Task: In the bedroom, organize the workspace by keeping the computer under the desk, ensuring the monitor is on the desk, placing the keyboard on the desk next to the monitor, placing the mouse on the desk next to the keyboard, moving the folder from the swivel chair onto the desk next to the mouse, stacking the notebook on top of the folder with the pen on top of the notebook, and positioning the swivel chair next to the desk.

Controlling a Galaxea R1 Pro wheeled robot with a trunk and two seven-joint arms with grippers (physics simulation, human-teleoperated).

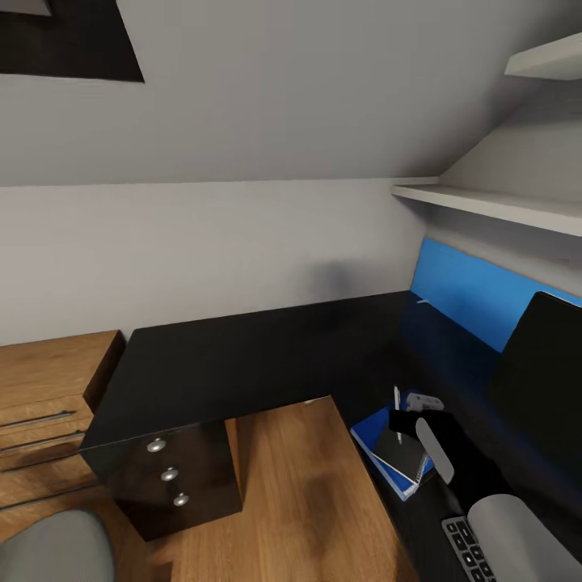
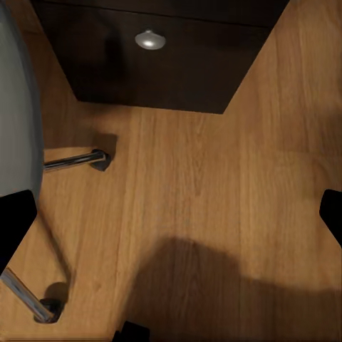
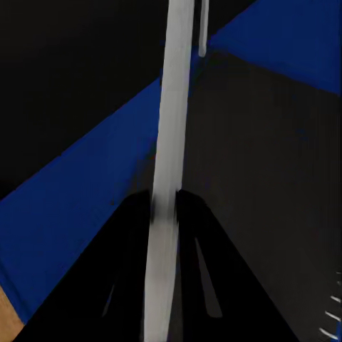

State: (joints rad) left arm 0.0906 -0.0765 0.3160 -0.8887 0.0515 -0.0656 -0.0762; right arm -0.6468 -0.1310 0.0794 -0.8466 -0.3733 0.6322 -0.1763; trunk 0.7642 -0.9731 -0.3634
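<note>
The blue folder [image 1: 372, 440] lies on the black desk [image 1: 242, 364] near its inner corner, with the dark notebook [image 1: 404, 459] on top of it. My right gripper [image 1: 404, 422] hovers just over them, shut on the thin white pen [image 1: 396, 400]. In the right wrist view the pen [image 3: 171, 142] runs between the black fingers [image 3: 206, 256] above the notebook [image 3: 271, 164] and folder [image 3: 78, 192]. The monitor [image 1: 537, 372] stands at the right, and the keyboard [image 1: 469, 554] lies in front of it. My left gripper [image 2: 171, 221] hangs open over the floor beside the swivel chair [image 2: 14, 107].
Black drawers with silver knobs [image 1: 168, 474] stand under the desk's left wing. A low light-wood cabinet [image 1: 48, 388] is at the far left. The chair's grey seat [image 1: 48, 550] is at the lower left, and its chrome legs [image 2: 71, 162] spread over the wooden floor [image 1: 307, 501]. Wall shelves [image 1: 493, 202] hang above the monitor.
</note>
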